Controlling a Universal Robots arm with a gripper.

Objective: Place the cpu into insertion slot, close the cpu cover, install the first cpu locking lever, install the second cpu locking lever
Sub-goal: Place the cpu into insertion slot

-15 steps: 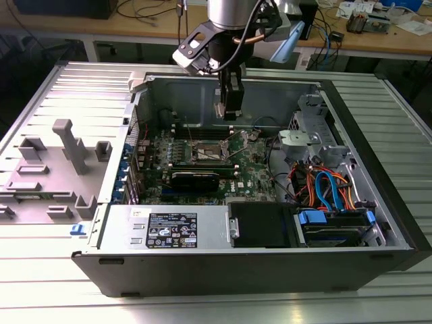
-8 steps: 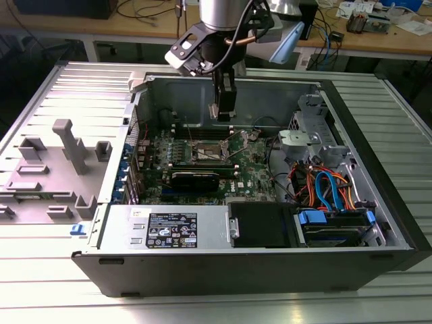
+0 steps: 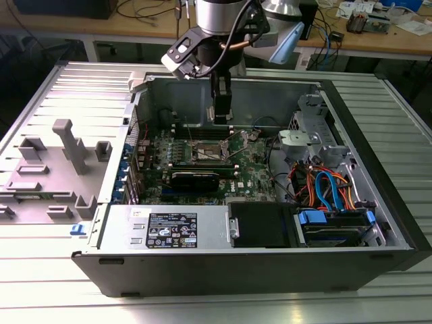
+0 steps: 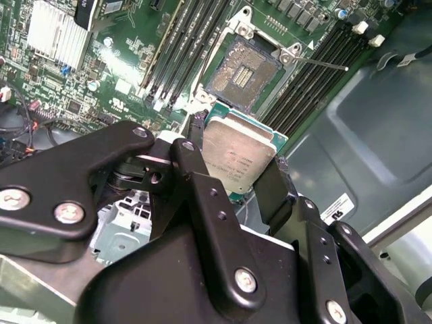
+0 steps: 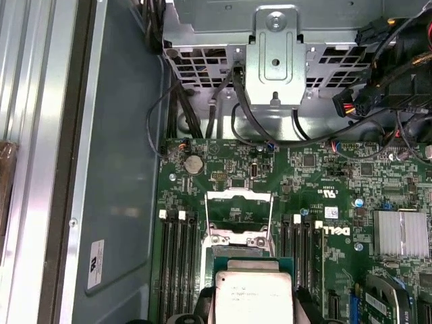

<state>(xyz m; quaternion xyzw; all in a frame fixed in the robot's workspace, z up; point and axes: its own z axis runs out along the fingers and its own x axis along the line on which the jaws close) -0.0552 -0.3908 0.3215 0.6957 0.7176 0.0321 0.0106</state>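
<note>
While the gripper [image 4: 235, 177] pinches the cpu [image 4: 237, 150] by 2 opposite edges, with 1 black finger [image 4: 202, 192] on each, the chip turns its dull silver top toward both wrist views and shows a thin green rim around it. The cpu is held above the board and apart from the insertion slot [image 4: 243, 71], which lies just beyond the chip's edge in both wrist views. The slot's dark contact field is uncovered inside its silvery rim. 1 thin locking lever [image 4: 318, 64] projects from a corner of that rim. The slot sits on the green motherboard [image 3: 260, 169], toward the board's far edge in the exterior view, between 2 banks of long black memory slots [image 4: 172, 50]. The board lies inside the open computer case [image 3: 378, 175].

Step in hand, as judged: placing the cpu.

- Keep the chip level.
- Square its 4 edges to the slot rim and match its keyed corner before descent.
- Descend straight and slowly, with no sideways drag across the contacts.
- Keep the lever outside the descent path.
- Relax the pinch only once the chip rests flat within the rim.
</note>
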